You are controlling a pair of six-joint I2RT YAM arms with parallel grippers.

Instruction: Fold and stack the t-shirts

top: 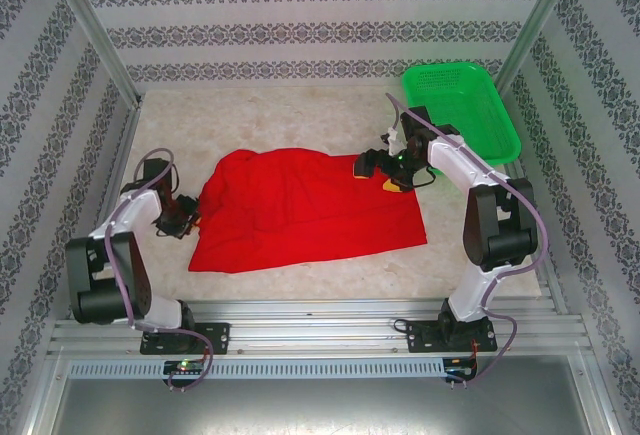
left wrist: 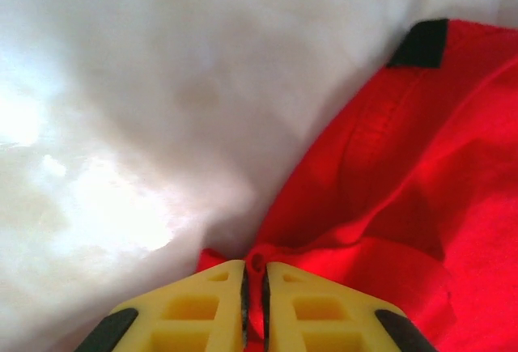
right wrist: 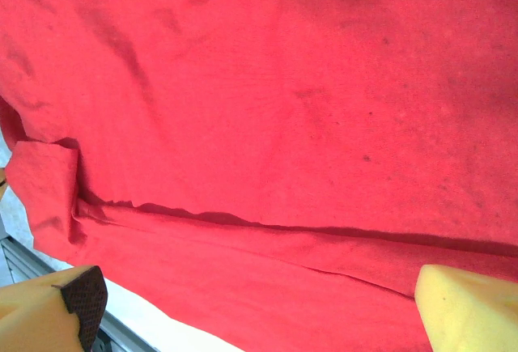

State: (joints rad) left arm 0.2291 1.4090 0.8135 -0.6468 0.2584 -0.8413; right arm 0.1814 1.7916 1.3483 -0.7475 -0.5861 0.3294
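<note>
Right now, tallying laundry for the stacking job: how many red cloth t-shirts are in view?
1. The bright red cloth t-shirt lies spread on the table; the green plastic mesh basket holds none. Another could be hidden beneath the shirt.

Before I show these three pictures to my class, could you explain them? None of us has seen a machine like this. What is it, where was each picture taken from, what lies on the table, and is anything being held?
The machine is two robot arms, a left arm and a right arm, bolted at the near edge of a pale marbled table. Each ends in a two-finger tool. The wide picture comes from a fixed camera above and behind the arms. The two close-ups come from a camera on each wrist, so each shows that arm's own yellow fingers. A bright red cloth t-shirt lies spread on the table, and a green plastic mesh basket stands in the far right corner. The left tool is shut on the shirt's edge. The right tool is open over the shirt and grips nothing.
</note>
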